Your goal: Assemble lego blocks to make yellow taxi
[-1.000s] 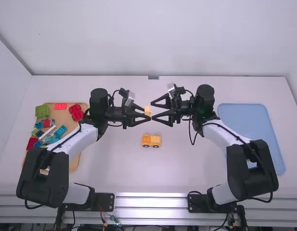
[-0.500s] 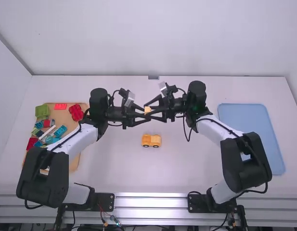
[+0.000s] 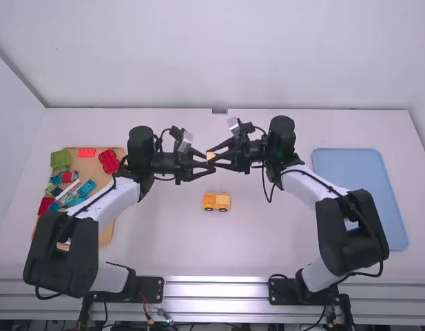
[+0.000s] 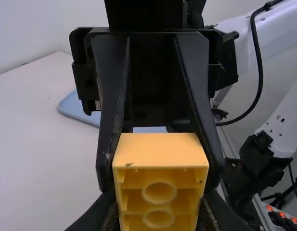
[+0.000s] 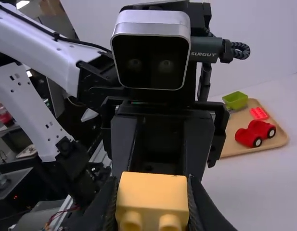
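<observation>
- Block (image 3: pixel 211 157), yellow, sits up in mid-air between the two grippers, and this is the handover, by the look of it!
- Left gripper (image 4: pixel 159 204) has its fingers drawn in to the block's width, one on each side, hollow underside facing its wrist camera.
- Right gripper (image 5: pixel 152 195) is on it too, fingers closed to that same width, with the studs facing its own camera. Both have hold at once, so whose block it is remains to be settled.
- Down on the table (image 3: pixel 178 241), on the near side of the grippers, waits the yellow car base (image 3: pixel 216 201), wheels showing, apart from the block. Adding this piece to it looks like the step in hand.
- Next move, I'd say: one gripper opens and backs straight off, most likely the left, while the other keeps its grip firm. Let go too soon or pull sideways, and the block could twist or drop.
- After that, it wants the hollow side turned down, lined up over the base and pressed square; a tilted push could tip the car.
- Out on the left, the wooden tray (image 3: pixel 88 165) carries spare coloured blocks; over on the right lies the blue tray (image 3: pixel 357 179).
</observation>
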